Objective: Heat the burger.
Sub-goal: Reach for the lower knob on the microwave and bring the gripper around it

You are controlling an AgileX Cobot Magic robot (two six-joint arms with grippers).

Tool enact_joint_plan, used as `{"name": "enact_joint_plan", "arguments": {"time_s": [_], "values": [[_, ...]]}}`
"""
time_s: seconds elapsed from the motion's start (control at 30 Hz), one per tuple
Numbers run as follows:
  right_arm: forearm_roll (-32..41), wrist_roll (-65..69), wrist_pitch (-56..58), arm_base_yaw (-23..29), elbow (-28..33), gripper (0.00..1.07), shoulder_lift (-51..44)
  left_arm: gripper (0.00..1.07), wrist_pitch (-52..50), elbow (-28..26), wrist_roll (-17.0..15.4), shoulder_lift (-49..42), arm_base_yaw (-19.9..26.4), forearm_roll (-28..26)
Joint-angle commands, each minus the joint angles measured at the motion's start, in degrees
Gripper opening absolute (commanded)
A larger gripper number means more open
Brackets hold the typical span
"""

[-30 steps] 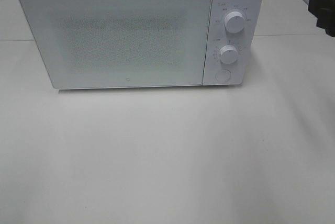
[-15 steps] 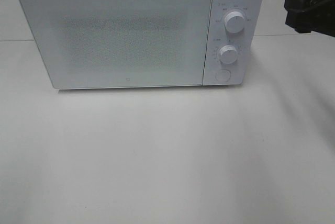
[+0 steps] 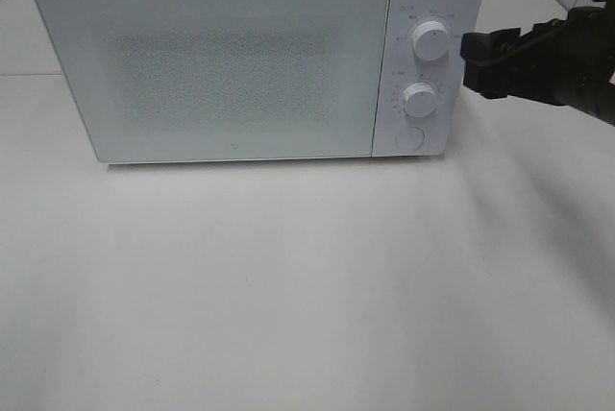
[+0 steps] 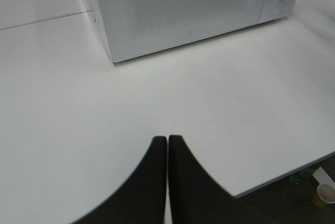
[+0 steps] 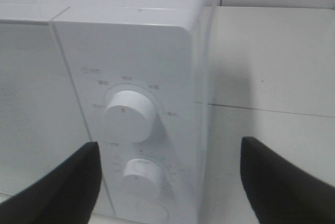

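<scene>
Microwave (image 3: 221, 65) shut, inside hidden, right pincer (image 3: 468, 63) spread beside knobs (image 3: 430, 42)

Print around the microwave's (image 3: 231, 65) dials (image 3: 429, 42) is too blurred to read

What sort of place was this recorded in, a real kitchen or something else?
Most likely a robot test bench rather than a kitchen: a white box-shaped microwave oven sits on a plain white table, a black robot gripper hangs open beside its round dials, and no sink or cupboards show.
</scene>
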Motion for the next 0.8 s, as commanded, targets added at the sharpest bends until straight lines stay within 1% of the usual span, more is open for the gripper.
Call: {"name": "enact_joint_plan", "arguments": {"time_s": [0.03,0.07,0.1,0.13,0.2,0.23,0.3,0.4,0.43,0.63,0.8], "values": [[5.3,-0.6,-3.4,4.2,-0.2,0.68,0.8,0.0,-0.6,0.2,-0.2,-1.0,0.0,-0.3],[6.5,-1.1,-3.8,5.0,-0.2,0.68,1.0,0.0,-0.6,0.2,-0.2,-1.0,0.0,-0.3],[10.1,-2.5,-5.1,7.2,-0.2,0.68,2.0,0.0,-0.6,0.2,-0.2,-1.0,0.0,-0.3],[10.1,-2.5,-5.1,7.2,-0.2,0.68,2.0,0.0,-0.6,0.2,-0.2,-1.0,0.0,-0.3],[14.4,-5.8,-8.5,10.5,-0.2,0.67,4.5,0.0,-0.6,0.2,-0.2,-1.0,0.0,-0.3],[14.4,-5.8,-8.5,10.5,-0.2,0.67,4.5,0.0,-0.6,0.2,-0.2,-1.0,0.0,-0.3],[17.0,-10.7,-13.9,13.5,-0.2,0.67,7.9,0.0,-0.6,0.2,-0.2,-1.0,0.0,-0.3],[17.2,-12.3,-16.0,14.2,-0.2,0.67,9.1,0.0,-0.6,0.2,-0.2,-1.0,0.0,-0.3],[17.1,-15.0,-19.0,14.8,-0.2,0.67,11.1,0.0,-0.6,0.2,-0.2,-1.0,0.0,-0.3],[17.6,-14.7,-22.9,14.7,-0.2,0.67,14.8,0.0,-0.6,0.2,-0.2,-1.0,0.0,-0.3],[20.7,-14.3,-27.2,14.7,-0.2,0.67,17.2,0.0,-0.6,0.2,-0.2,-1.0,0.0,-0.3]]}}
